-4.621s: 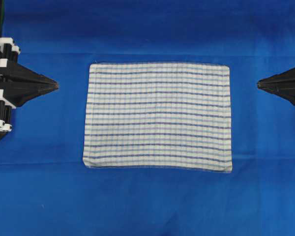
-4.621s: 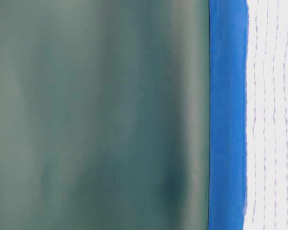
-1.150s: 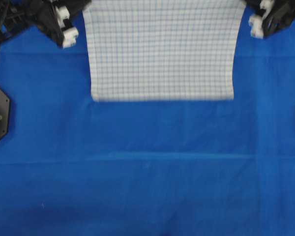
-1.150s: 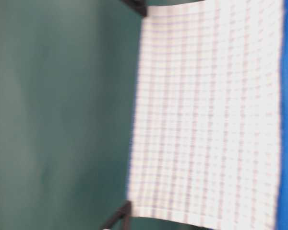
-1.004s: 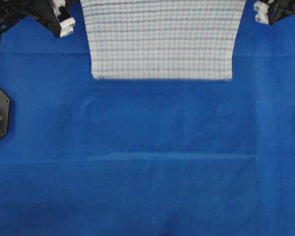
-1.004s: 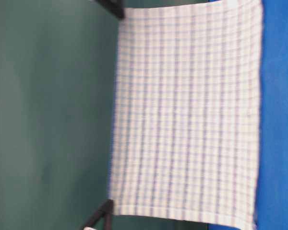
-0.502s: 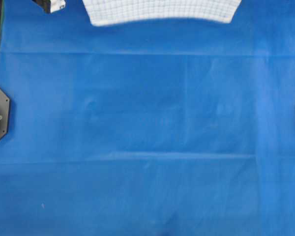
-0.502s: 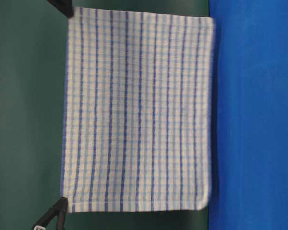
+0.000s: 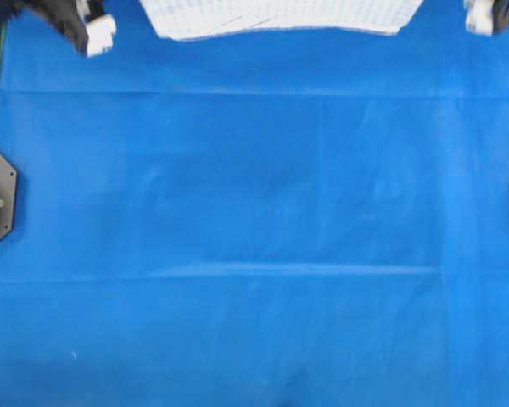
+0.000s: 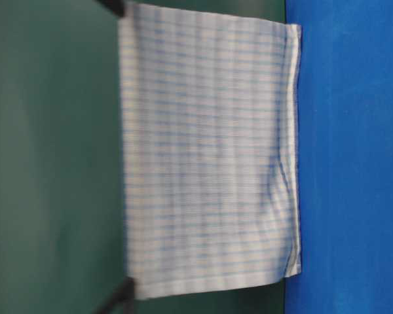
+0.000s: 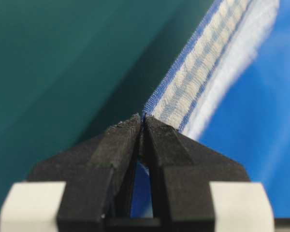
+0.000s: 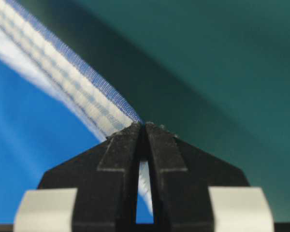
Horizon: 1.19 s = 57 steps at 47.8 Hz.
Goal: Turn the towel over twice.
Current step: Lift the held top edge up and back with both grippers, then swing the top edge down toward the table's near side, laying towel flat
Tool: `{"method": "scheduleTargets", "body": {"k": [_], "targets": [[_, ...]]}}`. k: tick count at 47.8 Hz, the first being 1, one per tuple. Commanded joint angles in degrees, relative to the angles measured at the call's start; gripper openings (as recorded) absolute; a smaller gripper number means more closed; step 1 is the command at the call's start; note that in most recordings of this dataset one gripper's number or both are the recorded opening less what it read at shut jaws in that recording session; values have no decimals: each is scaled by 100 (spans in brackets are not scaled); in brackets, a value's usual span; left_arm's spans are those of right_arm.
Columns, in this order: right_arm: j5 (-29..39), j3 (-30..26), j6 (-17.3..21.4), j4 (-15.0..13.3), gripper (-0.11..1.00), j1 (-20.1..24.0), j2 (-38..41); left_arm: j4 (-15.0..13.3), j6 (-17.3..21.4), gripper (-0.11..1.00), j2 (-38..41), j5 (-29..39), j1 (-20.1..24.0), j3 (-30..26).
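A striped towel hangs stretched in the air above a blue table covering, at the top edge of the overhead frame. The left gripper and right gripper each pinch an upper corner, jaws clamped on cloth

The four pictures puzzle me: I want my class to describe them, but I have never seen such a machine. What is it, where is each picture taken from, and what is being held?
It is a two-armed robot at a table under a plain blue table covering. One camera looks down from above, one looks along the table on its side, and one rides on each wrist. The left gripper and the right gripper, both black pincers, are each shut on a top corner of the white cloth towel with dark blue stripes. It hangs spread between them, its lower edge at the covering.
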Motion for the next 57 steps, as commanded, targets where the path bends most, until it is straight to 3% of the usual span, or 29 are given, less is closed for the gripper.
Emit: {"method": "scheduleTargets", "body": {"k": [1,7,15,28,35,46,57], "targets": [[0,281,53,229,5,255,-44,9,-132,3,53,-35,-246,202],[-35,747,264,475,5,729,-26,9,-580,3,264,-9,-703,598],[-220,1354,800,650,5,1380,105,-35,-791,3,659,-70,-1450,1037],[-861,2083,1995,677,5,2610,580,-35,-1978,3,1257,-123,-2575,1354],[-1099,2153,2435,677,5,3305,817,-35,-2549,3,1310,-202,-3182,1450],[-1274,1986,2760,677,5,4236,1283,-44,-3401,3,1327,-334,-4245,1494],[-1283,1731,3173,677,5,5063,1714,-35,-3955,3,1468,-422,-5063,1389]]}}
